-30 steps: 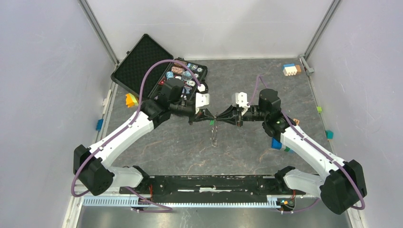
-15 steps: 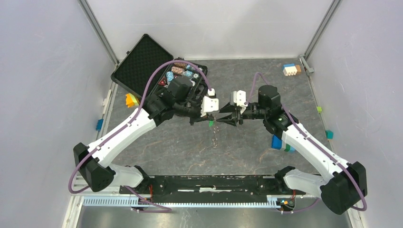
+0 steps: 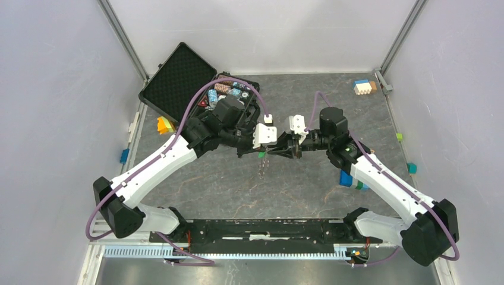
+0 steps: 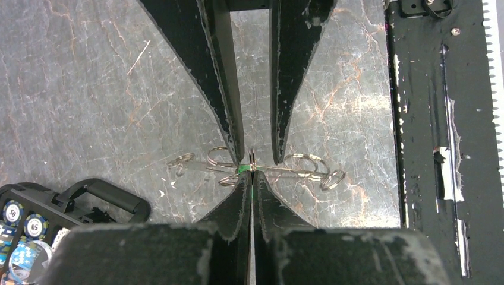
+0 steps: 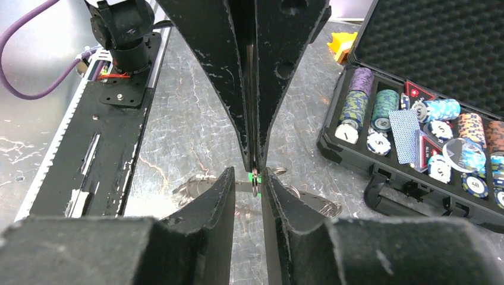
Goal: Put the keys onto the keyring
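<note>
My left gripper (image 3: 259,149) is shut on the small green-headed key (image 3: 261,154), above the table's middle. In the left wrist view its tips (image 4: 250,173) pinch the green head (image 4: 242,170), with a thin metal ring (image 4: 252,159) edge-on just beyond them. My right gripper (image 3: 272,148) faces it tip to tip. In the right wrist view (image 5: 249,173) its jaws are open on either side of that ring (image 5: 254,179) without closing on it. A string of small wire rings dangles below the held point (image 3: 260,172).
An open black case (image 3: 178,77) with poker chips (image 5: 428,130) sits at the back left, close behind the left arm. An orange block (image 3: 161,124), a blue block (image 3: 346,178) and stacked blocks (image 3: 364,86) lie around. A black rail (image 3: 261,230) runs along the front edge.
Both grippers have barely shifted and stayed tip to tip. The dangling rings hang in about the same place. The left grip is unchanged.
</note>
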You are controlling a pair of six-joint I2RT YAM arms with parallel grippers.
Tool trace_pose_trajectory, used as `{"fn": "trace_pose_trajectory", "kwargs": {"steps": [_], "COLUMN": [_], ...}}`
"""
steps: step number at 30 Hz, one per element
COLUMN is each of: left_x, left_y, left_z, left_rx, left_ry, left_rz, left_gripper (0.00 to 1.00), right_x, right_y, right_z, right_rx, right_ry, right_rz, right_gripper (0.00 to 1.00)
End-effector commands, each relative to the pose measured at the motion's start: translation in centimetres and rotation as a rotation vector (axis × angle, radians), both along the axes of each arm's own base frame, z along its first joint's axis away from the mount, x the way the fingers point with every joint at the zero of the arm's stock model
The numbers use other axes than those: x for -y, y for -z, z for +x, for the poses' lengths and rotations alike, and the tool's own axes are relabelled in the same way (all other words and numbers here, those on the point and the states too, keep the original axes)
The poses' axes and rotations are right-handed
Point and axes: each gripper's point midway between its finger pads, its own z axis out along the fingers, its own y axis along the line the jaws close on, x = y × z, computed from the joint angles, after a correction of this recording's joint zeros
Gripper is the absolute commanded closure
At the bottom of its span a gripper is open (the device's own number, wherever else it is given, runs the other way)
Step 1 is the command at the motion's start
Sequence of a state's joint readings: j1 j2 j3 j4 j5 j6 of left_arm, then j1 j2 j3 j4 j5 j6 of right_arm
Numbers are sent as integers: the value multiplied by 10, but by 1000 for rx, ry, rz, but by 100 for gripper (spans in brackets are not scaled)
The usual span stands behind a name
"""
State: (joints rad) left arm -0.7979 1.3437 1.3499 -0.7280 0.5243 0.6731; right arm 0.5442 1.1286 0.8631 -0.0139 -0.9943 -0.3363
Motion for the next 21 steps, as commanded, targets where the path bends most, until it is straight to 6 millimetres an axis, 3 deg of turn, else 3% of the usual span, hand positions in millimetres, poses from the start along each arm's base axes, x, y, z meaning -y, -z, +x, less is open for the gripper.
{"fn": "trace_pose_trajectory", "kwargs": {"steps": [1, 13, 21], "left_x": [8, 8, 8], "left_y": [-24, -23, -25], "left_z": [5, 2, 0], "left_rx": [70, 59, 60], "left_ry": [22, 33, 36], "left_rz": [-40, -45, -52], "left_gripper": [98, 98, 98], "right_x": [-6, -7, -5], "right_y": [-9, -2, 1], "right_z": [-1, 2, 6], "right_rx": [18, 19, 36], "right_ry": [-25, -7, 13], "right_rz": [28, 12, -6], "right_gripper": [73, 79, 100]}}
